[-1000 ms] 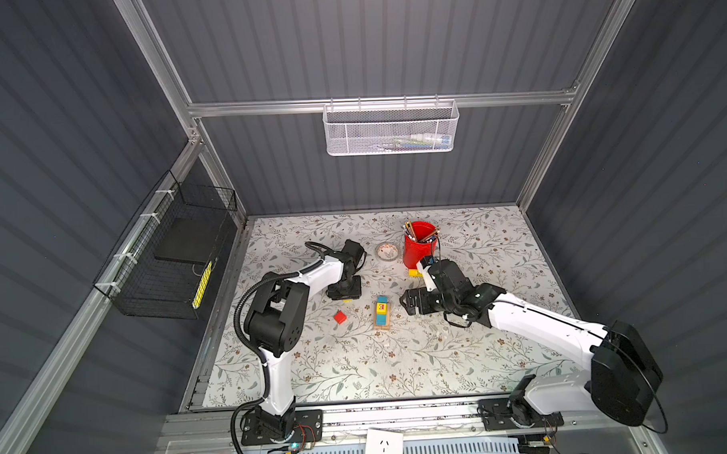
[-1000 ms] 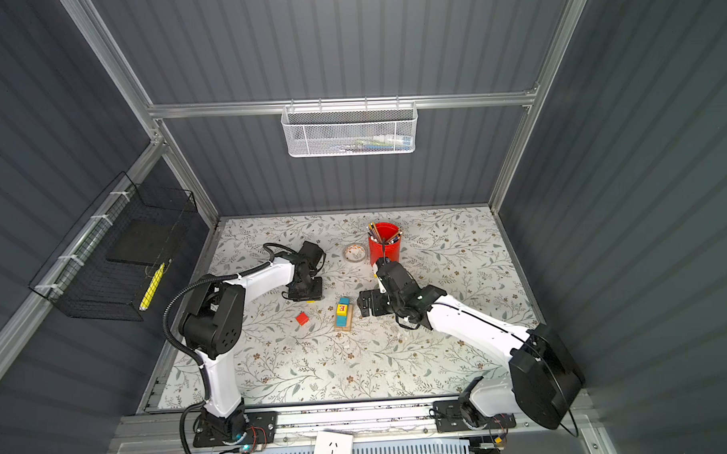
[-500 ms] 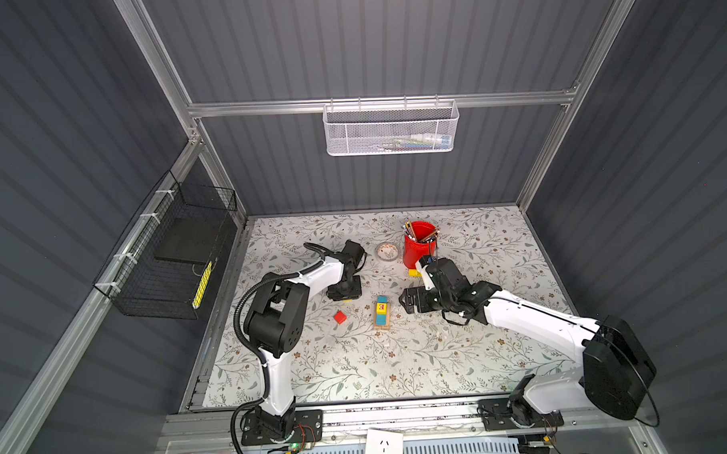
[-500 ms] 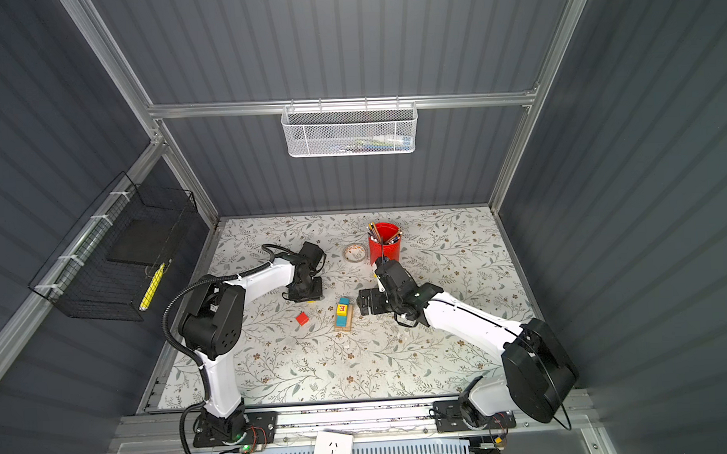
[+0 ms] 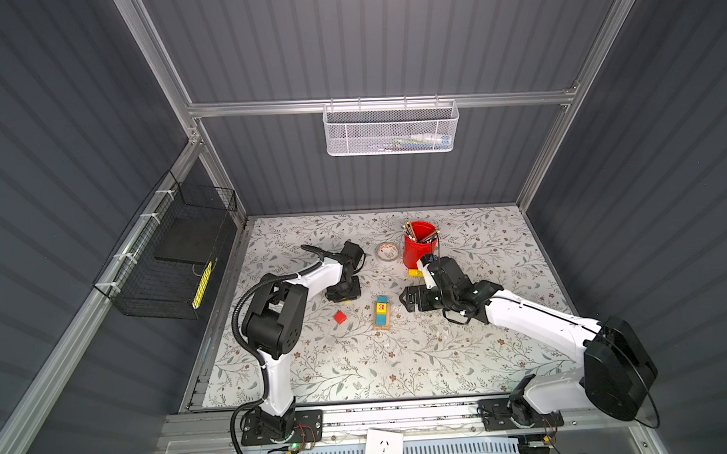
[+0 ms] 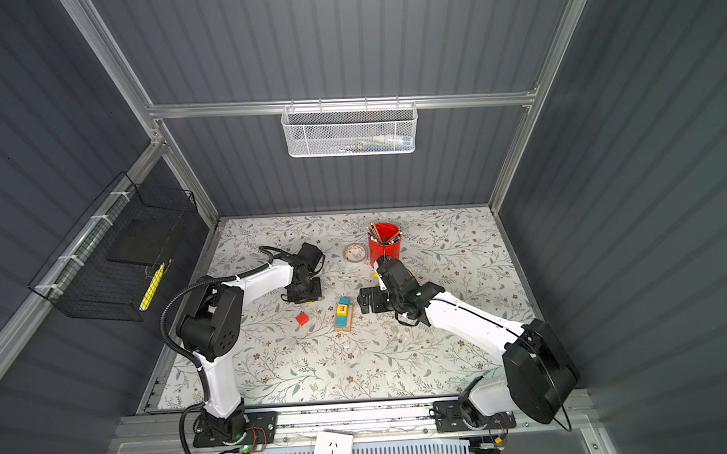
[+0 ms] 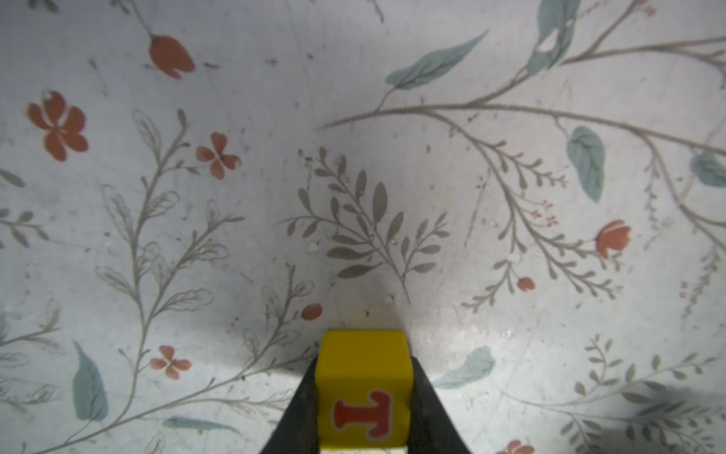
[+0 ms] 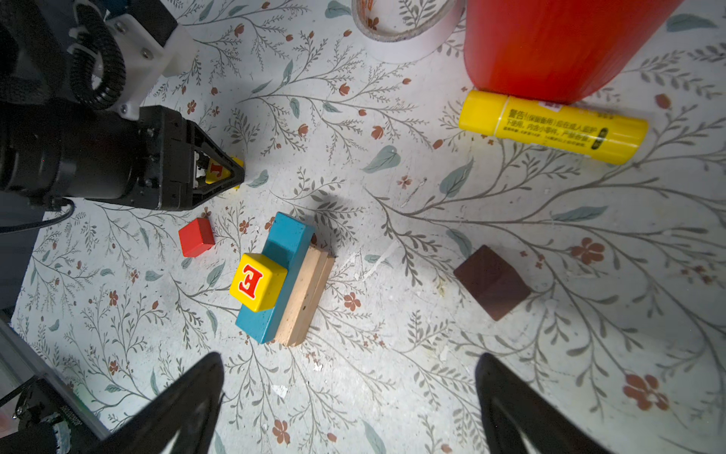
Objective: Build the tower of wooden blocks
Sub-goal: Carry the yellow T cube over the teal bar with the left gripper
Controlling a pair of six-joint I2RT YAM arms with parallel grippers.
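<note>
The tower stands mid-table as stacked tan bars under a teal bar with a yellow E cube on top; it shows in both top views. A red cube lies left of it. My left gripper is down at the table, shut on a yellow I cube. My right gripper hangs open and empty just right of the stack. A dark brown roof piece lies below it.
A red cup of pencils and a tape roll stand behind the stack, with a yellow printed tube lying against the cup. A black wire basket hangs on the left wall and a white mesh basket on the back wall.
The left jaws have narrowed onto the yellow I cube. Both arms have stayed nearly where they were.
</note>
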